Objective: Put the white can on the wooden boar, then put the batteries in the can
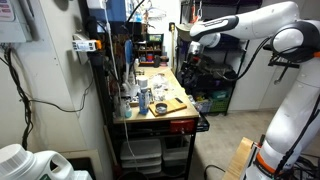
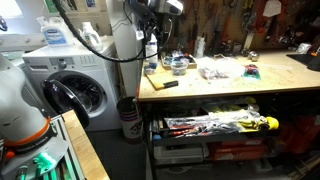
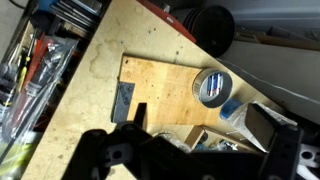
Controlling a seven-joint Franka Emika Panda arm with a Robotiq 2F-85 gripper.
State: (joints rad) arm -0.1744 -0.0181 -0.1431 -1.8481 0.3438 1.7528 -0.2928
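Well back in an exterior view, looking along the workbench (image 1: pixel 175 108) from its short end. Low out front in an exterior view, facing the long edge of the workbench (image 2: pixel 285 78). Close overhead from the wrist, staring down onto the wooden board (image 3: pixel 165 90) on that shared workbench.

In your wrist view the wooden board (image 3: pixel 165 95) at centre frame is pale tan wood, matt and fairly smooth, with faint grain and a few dark stains, while the counter (image 3: pixel 95 50) under it, toward the upper left, looks like coarser speckled wood, also matt. The round open tin (image 3: pixel 213 88) right of centre shows a slight sheen on its grey inner face. In an exterior view your arm (image 1: pixel 262 22) at upper right wears smooth, glossy white shells.
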